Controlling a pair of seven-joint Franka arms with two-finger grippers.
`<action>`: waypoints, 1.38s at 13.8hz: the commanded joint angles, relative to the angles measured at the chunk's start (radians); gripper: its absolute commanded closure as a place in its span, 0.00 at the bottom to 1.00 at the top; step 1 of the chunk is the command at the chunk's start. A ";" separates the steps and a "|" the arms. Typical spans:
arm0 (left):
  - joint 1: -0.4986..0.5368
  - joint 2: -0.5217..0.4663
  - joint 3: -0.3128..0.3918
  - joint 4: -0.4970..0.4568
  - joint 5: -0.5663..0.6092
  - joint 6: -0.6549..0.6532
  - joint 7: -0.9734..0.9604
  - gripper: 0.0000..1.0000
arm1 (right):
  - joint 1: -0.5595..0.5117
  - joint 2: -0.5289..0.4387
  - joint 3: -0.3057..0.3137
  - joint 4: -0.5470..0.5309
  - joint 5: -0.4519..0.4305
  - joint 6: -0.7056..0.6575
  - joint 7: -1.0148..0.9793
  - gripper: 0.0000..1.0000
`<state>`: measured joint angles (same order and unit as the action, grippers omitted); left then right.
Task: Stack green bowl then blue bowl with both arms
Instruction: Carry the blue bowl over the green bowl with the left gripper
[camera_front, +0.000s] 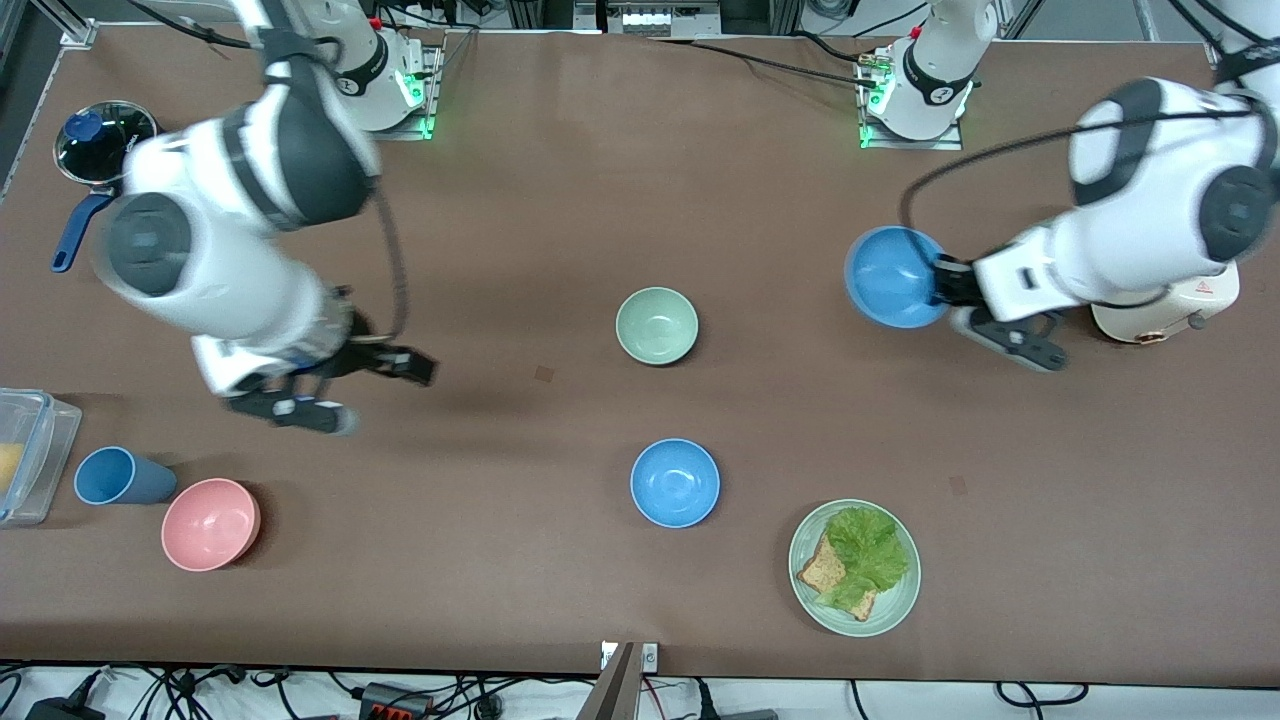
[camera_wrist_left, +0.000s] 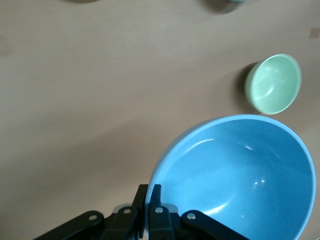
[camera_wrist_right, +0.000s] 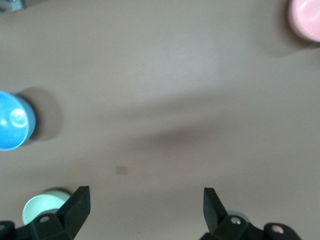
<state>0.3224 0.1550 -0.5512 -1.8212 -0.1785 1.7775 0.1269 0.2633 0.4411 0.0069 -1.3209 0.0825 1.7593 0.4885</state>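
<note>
The green bowl (camera_front: 657, 325) stands upright mid-table; it also shows in the left wrist view (camera_wrist_left: 273, 83) and the right wrist view (camera_wrist_right: 42, 207). My left gripper (camera_front: 940, 284) is shut on the rim of a blue bowl (camera_front: 893, 277) and holds it tilted in the air, toward the left arm's end of the table from the green bowl. In the left wrist view the fingers (camera_wrist_left: 156, 196) pinch that bowl's (camera_wrist_left: 235, 180) rim. A second blue bowl (camera_front: 675, 482) sits nearer the front camera than the green bowl. My right gripper (camera_front: 378, 394) is open and empty over bare table (camera_wrist_right: 145, 205).
A pink bowl (camera_front: 210, 523), a blue cup (camera_front: 115, 476) and a clear container (camera_front: 25, 450) sit at the right arm's end. A pale-green plate (camera_front: 898, 590) with lettuce and bread lies near the front edge. A pot (camera_front: 95, 140) sits by the right arm's base.
</note>
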 joint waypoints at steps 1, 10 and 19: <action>-0.005 0.044 -0.096 0.026 -0.024 0.029 -0.238 0.99 | -0.105 -0.037 0.016 -0.015 -0.004 -0.012 -0.103 0.00; -0.265 0.250 -0.118 0.023 0.000 0.440 -0.753 0.99 | -0.280 -0.146 -0.061 -0.018 -0.007 -0.077 -0.476 0.00; -0.345 0.321 -0.113 -0.084 0.126 0.696 -0.750 1.00 | -0.288 -0.292 -0.061 -0.176 -0.079 -0.118 -0.525 0.00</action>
<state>-0.0190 0.4938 -0.6709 -1.8693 -0.1084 2.4177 -0.6150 -0.0213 0.2250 -0.0590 -1.3785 0.0194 1.6005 -0.0169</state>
